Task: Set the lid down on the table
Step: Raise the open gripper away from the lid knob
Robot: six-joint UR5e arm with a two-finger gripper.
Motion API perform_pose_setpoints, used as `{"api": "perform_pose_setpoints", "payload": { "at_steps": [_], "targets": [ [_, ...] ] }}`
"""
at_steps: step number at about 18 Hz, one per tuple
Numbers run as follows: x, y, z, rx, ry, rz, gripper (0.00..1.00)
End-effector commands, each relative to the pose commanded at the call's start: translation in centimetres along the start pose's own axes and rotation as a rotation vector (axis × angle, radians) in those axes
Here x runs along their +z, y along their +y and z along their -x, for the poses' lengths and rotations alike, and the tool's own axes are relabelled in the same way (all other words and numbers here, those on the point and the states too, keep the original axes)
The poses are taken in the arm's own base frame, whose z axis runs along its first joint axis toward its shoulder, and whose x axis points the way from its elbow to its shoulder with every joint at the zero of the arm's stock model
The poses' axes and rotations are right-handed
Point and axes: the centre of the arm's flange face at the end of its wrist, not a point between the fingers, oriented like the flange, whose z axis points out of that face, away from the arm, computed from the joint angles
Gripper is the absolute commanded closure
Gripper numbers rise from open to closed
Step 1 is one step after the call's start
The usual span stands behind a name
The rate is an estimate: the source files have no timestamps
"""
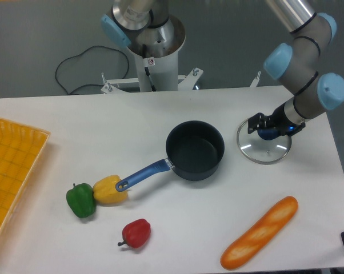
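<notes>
Presently the round clear glass lid with thin metal rim [264,150] appears to lie flat on the large white rectangular worktop [160,120], toward its right side, just beside the saucepan and apart from it. Its blue centre knob [267,133] sits between the fingers of the black claw [269,127], which reaches in from the right at the end of the grey arm with pale blue joint caps [309,80]. The claw is open around the knob; the lid is not held.

Left of the lid stands the dark round saucepan [195,150], upright, its blue handle [143,174] pointing down-left. The handle's end touches a yellow pepper [109,190], which sits against a green pepper [81,200]. A red pepper [136,233] lies below these, apart. A long orange bread loaf [259,232] lies diagonally near the front right. A yellow mesh tray [12,171] occupies the left edge.
</notes>
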Motion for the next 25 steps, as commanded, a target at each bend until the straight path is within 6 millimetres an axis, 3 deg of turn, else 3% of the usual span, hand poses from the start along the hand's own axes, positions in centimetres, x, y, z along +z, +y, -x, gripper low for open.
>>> {"api": "perform_pose_setpoints", "payload": {
  "at_steps": [6,18,25],
  "targets": [
    [-0.9,0.1,0.1,-0.001,-0.014,-0.007,0.01],
    [-8.4,0.2,-1.5,0.029,-0.214,-0.086,0.0],
    [-11.5,-0.9,-2.8,0.258,-0.415,-0.072,0.0]
  ]
}}
